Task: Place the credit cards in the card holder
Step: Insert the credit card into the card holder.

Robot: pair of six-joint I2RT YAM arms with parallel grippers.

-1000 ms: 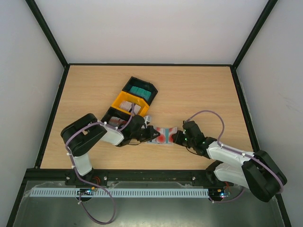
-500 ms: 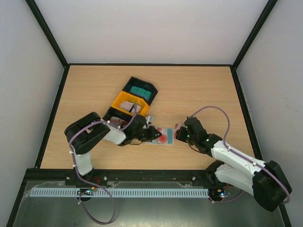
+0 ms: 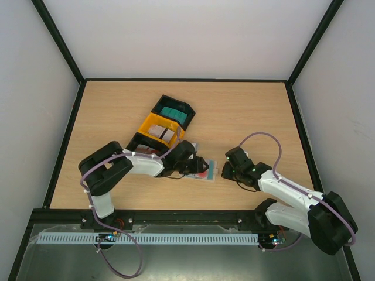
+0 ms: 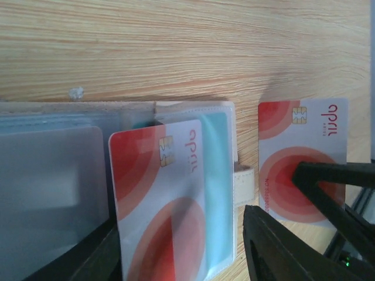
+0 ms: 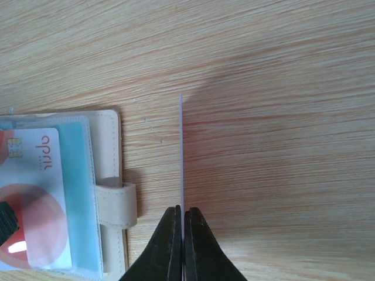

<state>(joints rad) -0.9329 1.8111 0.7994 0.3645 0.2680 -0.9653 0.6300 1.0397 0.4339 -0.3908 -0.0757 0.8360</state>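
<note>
Now right pincer (image 5: 183, 211) clenched on upright card (image 5: 181, 152), beside card holder (image 5: 111, 170); left pincer (image 4: 181, 227) spread.

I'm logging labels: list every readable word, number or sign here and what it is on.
"apna", a red sideways wordmark, letters uncertain: on the card lying on the holder.
The same wordmark: on the second card, held in the right gripper.
Tiny print under both wordmarks and along the second card's edge: too small to read.
No other text is visible.
</note>
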